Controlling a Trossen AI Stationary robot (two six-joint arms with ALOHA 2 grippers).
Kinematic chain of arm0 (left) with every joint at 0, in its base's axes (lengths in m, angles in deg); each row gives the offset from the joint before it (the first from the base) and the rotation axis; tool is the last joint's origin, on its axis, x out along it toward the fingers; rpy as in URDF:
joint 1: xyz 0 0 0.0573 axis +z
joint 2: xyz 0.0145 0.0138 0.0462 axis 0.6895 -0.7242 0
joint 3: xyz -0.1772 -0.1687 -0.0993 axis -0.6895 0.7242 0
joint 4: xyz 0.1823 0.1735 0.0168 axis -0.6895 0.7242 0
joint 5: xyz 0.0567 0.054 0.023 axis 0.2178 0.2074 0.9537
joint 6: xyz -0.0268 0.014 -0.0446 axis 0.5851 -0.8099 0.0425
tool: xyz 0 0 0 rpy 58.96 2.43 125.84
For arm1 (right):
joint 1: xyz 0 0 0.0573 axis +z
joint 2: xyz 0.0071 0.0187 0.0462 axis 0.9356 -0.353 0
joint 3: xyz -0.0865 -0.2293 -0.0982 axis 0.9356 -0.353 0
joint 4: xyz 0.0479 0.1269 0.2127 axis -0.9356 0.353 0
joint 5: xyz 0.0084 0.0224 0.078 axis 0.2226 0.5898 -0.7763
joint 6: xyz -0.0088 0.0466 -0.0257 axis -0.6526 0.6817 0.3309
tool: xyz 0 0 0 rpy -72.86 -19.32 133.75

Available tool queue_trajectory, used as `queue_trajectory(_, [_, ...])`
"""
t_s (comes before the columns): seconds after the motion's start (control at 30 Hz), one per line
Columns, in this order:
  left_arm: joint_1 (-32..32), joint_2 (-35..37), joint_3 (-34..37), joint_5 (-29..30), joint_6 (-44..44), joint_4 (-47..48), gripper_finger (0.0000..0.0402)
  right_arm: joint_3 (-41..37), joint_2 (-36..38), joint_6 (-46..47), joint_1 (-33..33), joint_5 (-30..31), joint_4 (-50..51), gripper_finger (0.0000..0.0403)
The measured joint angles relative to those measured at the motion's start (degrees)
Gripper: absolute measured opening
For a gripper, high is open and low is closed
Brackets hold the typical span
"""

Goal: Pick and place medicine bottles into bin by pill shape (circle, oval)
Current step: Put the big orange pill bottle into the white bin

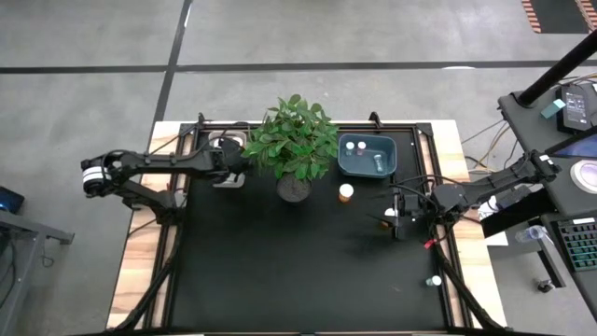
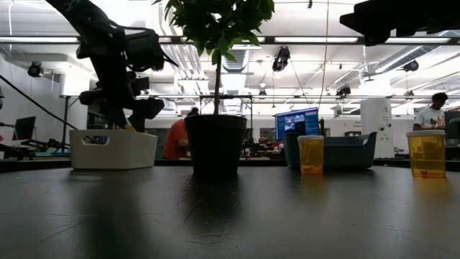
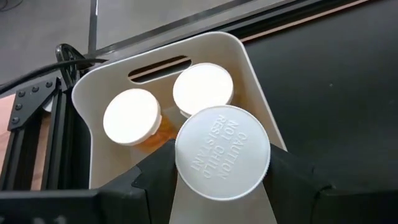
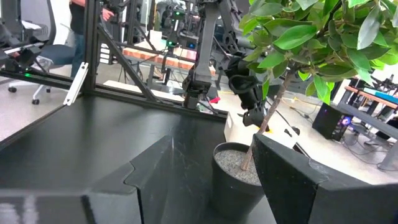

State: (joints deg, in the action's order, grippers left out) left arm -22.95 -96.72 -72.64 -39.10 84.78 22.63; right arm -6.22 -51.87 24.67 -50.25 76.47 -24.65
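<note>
White-capped medicine bottle sitting clamped between the left gripper's fingers, hovering over the white bin at the table's eleven o'clock, above two bottles already lying inside. Right gripper hanging at three o'clock, spread wide and gripping nothing, beside an orange bottle standing below the blue bin.

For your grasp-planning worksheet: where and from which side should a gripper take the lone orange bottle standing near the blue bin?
Grip the orange bottle by its round body just under the white cap, coming straight down. It stands upright, apart from the blue bin and the plant, so fingers probably fit either side.
</note>
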Motion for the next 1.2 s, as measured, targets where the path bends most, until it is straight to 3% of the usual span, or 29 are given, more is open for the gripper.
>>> queue_trajectory(0.17, [0.00, -0.10, 0.00, -0.23, 1.44, 0.02, 0.0193, 0.00, 0.00, 0.00, 0.01, 0.00, 0.00, 0.0210])
queue_trajectory(0.53, [-0.02, 0.14, 0.00, -0.97, 1.46, 0.09, 0.0260, -0.04, 0.00, 0.01, 0.00, 0.00, 0.00, 0.0210])
queue_trajectory(1.2, [-2.34, 2.89, -0.27, -3.85, -1.23, 0.50, 0.0265, 0.94, -0.09, 0.52, 0.01, -0.06, 1.16, 0.0210])
